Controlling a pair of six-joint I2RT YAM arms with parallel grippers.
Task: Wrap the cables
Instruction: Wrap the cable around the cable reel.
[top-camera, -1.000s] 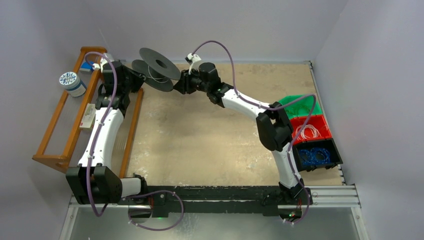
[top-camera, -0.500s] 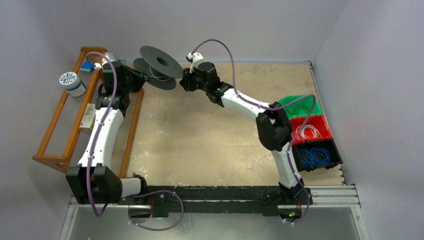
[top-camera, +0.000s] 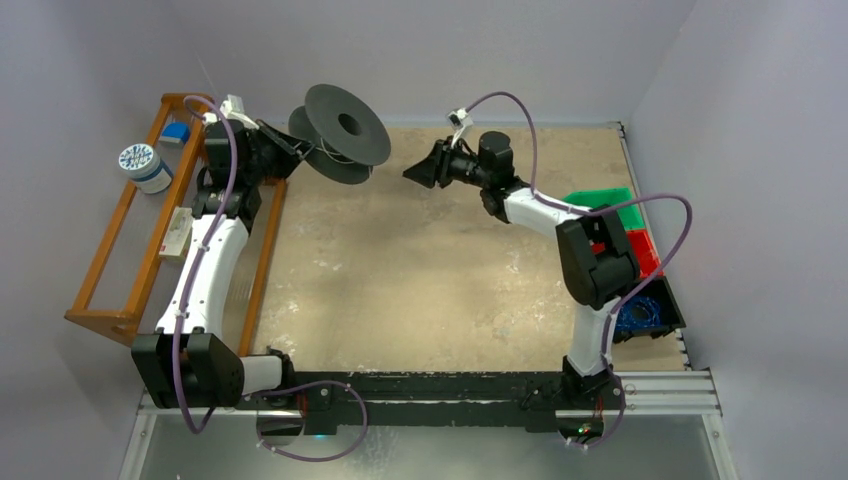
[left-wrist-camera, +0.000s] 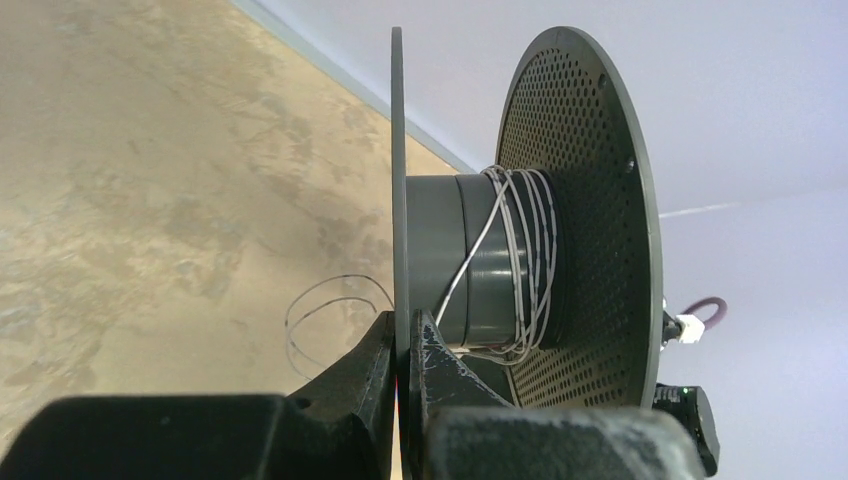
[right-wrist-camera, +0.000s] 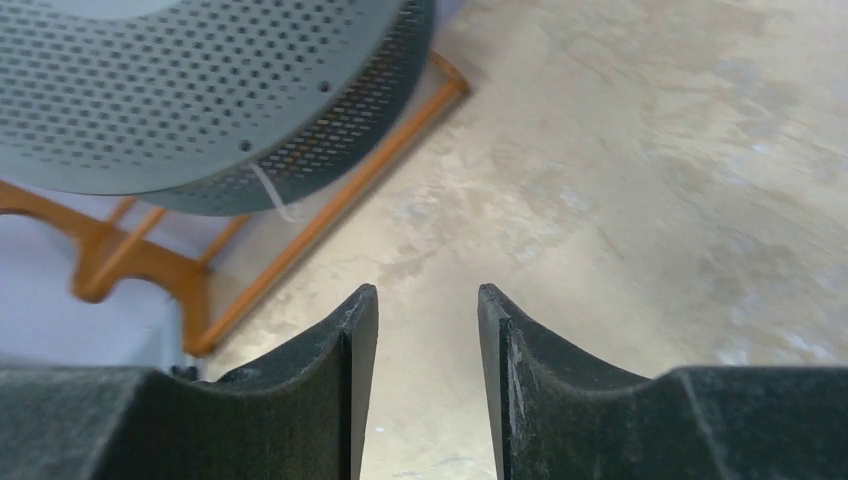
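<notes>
Standing at the near edge and looking left to right, I see a wooden rack (top-camera: 120, 250) along the desk's (top-camera: 430, 290) 9 o'clock side. A blue-and-white patterned roll (top-camera: 145, 166) sits within the rack toward 10 o'clock.

The left arm reaches up along the rack. Its left hand (top-camera: 290, 148) is pinched tight on the edge of a dark grey spool (top-camera: 345, 125), which it holds off the desk at about 11 o'clock. From the left wrist camera the two fingers press flat against either face of the thin perforated flange, with no gap showing.

The cable (left-wrist-camera: 520, 250) is whitish and thin. It is wound in several turns round the spool's hub, bunched against the far flange, and one strand slants back across the bare hub toward the held flange. A thin loop of wire (left-wrist-camera: 330, 310) curls out beyond the held flange over the desk, and I cannot tell where it ends. In the right wrist view a short pale strand pokes out past the perforated rim.

The right hand (top-camera: 412, 173) hangs at roughly 12 o'clock, near the spool but apart from it and pointing at it. Its fingers stand moderately parted with nothing between them, only bare desk behind the gap.

At 3 o'clock the right arm partly hides three bins. These are a green bin (top-camera: 600, 198), a red bin (top-camera: 648, 255) and a black bin (top-camera: 668, 305) holding blue wire (top-camera: 637, 318).
</notes>
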